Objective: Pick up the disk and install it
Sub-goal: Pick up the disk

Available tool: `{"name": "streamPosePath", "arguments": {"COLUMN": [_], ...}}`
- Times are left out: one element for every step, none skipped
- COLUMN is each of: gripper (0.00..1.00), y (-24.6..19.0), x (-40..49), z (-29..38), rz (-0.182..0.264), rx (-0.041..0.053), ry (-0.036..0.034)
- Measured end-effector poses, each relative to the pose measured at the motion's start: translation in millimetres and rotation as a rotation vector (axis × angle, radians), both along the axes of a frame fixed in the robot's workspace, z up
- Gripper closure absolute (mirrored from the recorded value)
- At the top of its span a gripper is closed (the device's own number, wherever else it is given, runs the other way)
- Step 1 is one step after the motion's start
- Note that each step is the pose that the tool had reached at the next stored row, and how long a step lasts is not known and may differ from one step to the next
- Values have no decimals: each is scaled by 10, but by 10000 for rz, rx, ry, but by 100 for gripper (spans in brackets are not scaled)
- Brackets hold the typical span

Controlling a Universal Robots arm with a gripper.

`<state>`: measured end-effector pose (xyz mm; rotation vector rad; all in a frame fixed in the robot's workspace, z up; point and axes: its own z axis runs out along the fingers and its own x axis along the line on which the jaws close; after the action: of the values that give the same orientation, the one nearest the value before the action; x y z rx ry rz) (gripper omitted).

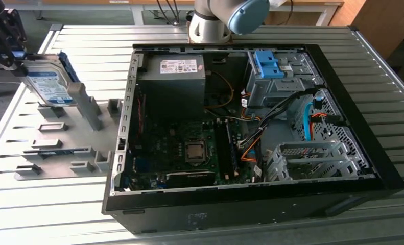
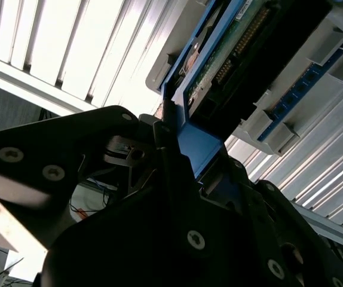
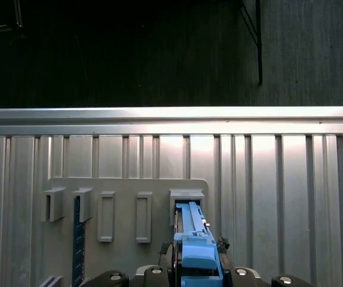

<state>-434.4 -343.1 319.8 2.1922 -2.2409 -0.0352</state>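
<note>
Exterior view, far left: gripper (image 1: 14, 61) on the top end of the disk (image 1: 48, 81), the disk upright, white-and-blue label toward the camera, blue rail along its edge. Below it a grey fixture plate (image 1: 58, 153) with several raised holders, flat on the slatted metal surface (image 1: 38, 204). Lower end of the disk right at one holder; hard to say whether seated in it or just clear of it. Second wrist view: fingers (image 2: 165, 161) clenched on the blue rail of the disk (image 2: 219, 66), one black finger on each side, green circuit board of the drive's underside beyond. First wrist view: blue rail of the disk (image 3: 192, 239) reaching out from the gripper toward a holder on the fixture plate (image 3: 123, 191), slatted surface (image 3: 279, 179) all round. To the exterior view's right of the plate, well apart from the disk, an open computer case (image 1: 256, 204) lying on its side, motherboard and cables exposed. Inside, a large grey box (image 1: 171, 87) with a small white sticker near the far wall, and a bare blue bracket (image 1: 268, 64) at the drive bay in the far corner. Arm (image 1: 215, 20) upright behind the case.
</note>
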Motion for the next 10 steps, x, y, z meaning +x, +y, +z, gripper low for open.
{"name": "streamPosePath", "arguments": {"gripper": [64,64,64,64,64,64,64,64,64,64], "y": [0,0,0,0,0,0,0,0,0,0], "x": [0,1,0,0,0,0,1,1,1,1], "z": [4,8,13,17,21,26,30,33,35,44], "rz": [0,0,0,0,0,0,0,0,0,0], "rx": [1,2,1,2,2,2,2,2,2,2], "ry": [-2,-4,-3,-4,-4,-4,-4,-5,-5,-4]}}
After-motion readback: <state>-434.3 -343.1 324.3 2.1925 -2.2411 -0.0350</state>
